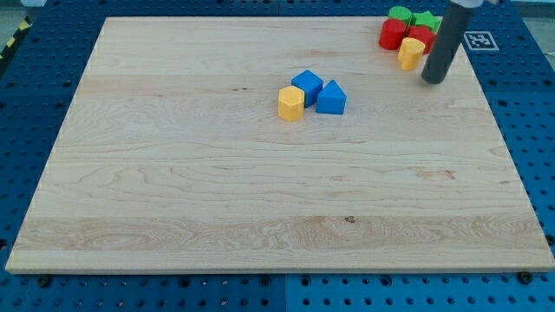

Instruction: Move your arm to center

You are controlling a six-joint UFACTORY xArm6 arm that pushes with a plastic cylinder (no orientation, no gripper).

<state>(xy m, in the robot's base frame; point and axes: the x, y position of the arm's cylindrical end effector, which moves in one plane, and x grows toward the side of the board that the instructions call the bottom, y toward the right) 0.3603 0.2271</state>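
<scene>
Wood forms the board (173,191), the biggest thing in view. The rod (no gripper on it, so nothing held) has its tip (433,81) near the view's top right. Just left of it lie a yellow block (411,53), two red blocks (392,35) (422,37) and two green blocks (400,14) (426,19). Well left, near the centre, sit a blue cube (307,86), a blue house-shaped block (330,98) and a yellow hexagonal block (291,102).

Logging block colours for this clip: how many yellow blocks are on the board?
2. One yellow block sits near the board's middle, beside the blue cube. The other yellow block is in the cluster at the view's top right, just left of my tip. The rod may hide more.
</scene>
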